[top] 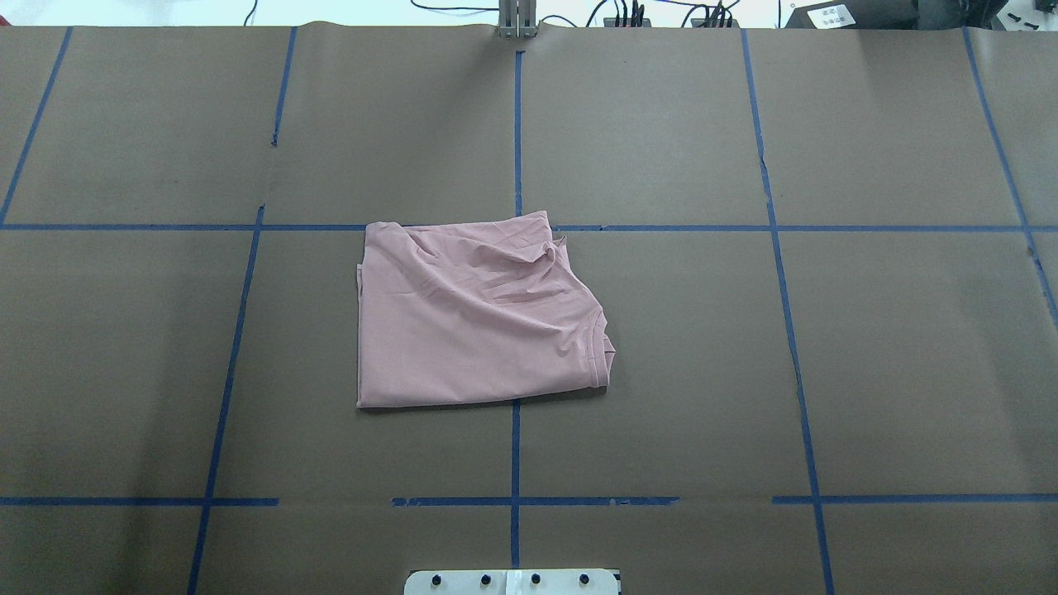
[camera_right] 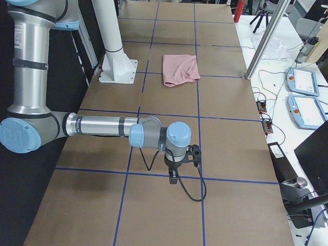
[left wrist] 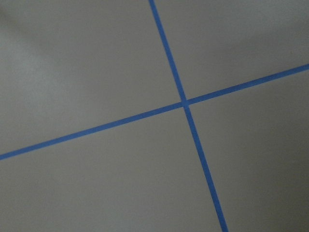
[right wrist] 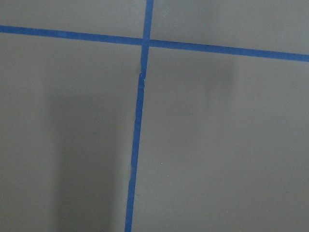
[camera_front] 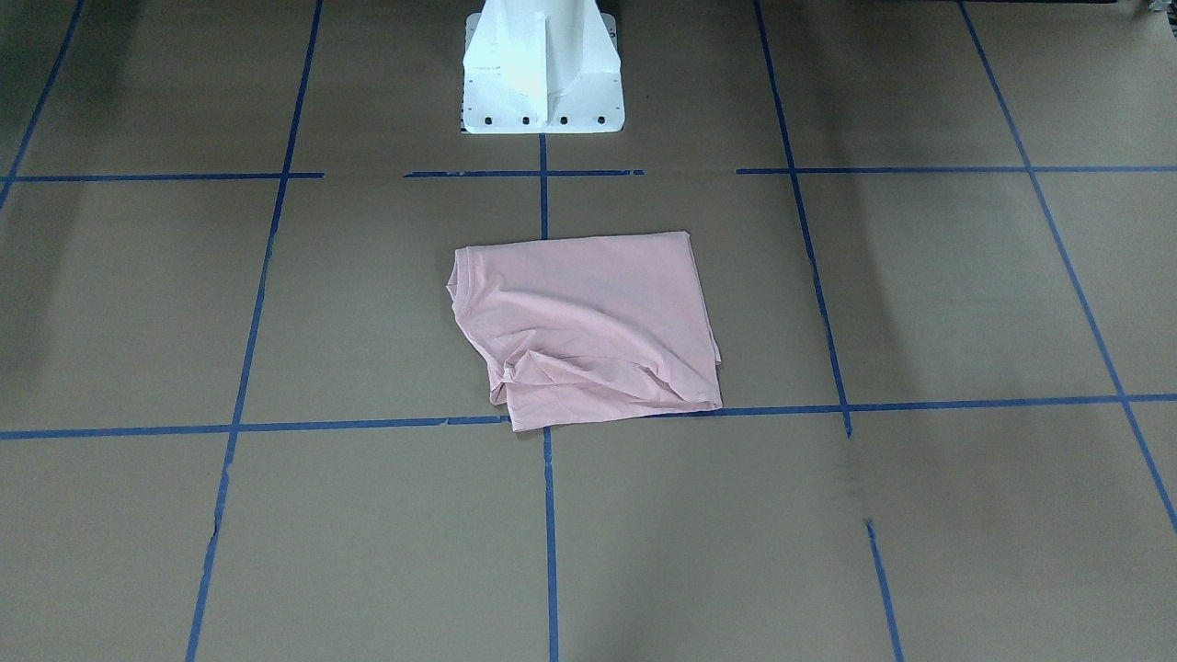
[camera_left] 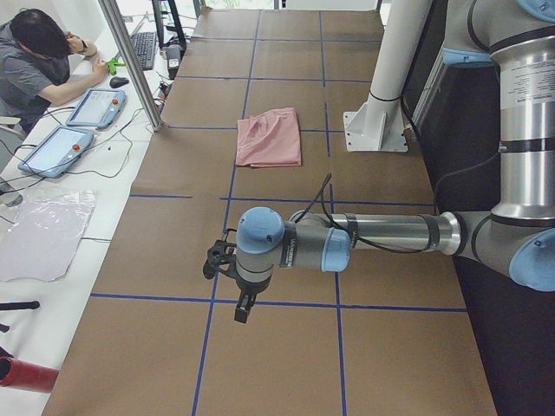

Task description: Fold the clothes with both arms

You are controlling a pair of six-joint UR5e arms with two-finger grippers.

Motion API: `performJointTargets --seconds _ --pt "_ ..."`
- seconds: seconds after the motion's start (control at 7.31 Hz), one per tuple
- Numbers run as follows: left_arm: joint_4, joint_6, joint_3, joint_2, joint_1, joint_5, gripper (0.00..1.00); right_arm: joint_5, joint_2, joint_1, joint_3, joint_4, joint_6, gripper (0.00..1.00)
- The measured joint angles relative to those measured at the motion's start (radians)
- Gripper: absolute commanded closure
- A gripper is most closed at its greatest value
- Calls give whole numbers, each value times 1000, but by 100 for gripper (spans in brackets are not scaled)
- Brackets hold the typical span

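The left gripper [camera_left: 242, 312] and right gripper [camera_right: 172, 179] show only from the table ends, too small to tell if their jaws are parted. The front-facing view's top edge cuts off the white pedestal [camera_front: 542, 83], and the folded T-shirt [top: 471, 330] hides its own lower layers

layout | T-shirt [top: 475, 322] on table [top: 744, 372] centre, before pedestal [camera_front: 542, 74]; left arm [camera_left: 390, 232], right arm [camera_right: 102, 125] over opposite ends

Matt brown paper covers the bench [top: 909, 372], smooth but for faint creases, crossed by thin blue tape [top: 515, 463]. Well beyond the matt black fingers [camera_left: 244, 309], the T-shirt [top: 471, 330] is soft, rumpled, matt pink cloth. The left arm [camera_left: 390, 232] and right arm [camera_right: 97, 125] are satin silver metal with smooth blue plastic caps; the pedestal [camera_front: 542, 83] is white, glossy.
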State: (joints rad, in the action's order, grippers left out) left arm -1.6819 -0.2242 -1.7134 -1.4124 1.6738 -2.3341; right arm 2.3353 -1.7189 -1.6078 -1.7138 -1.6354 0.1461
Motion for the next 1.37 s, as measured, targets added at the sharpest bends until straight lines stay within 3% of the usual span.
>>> performJointTargets --seconds 1.37 --pt "0 9 -49 0 -60 -4 0 11 -23 -27 -2 1 12 0"
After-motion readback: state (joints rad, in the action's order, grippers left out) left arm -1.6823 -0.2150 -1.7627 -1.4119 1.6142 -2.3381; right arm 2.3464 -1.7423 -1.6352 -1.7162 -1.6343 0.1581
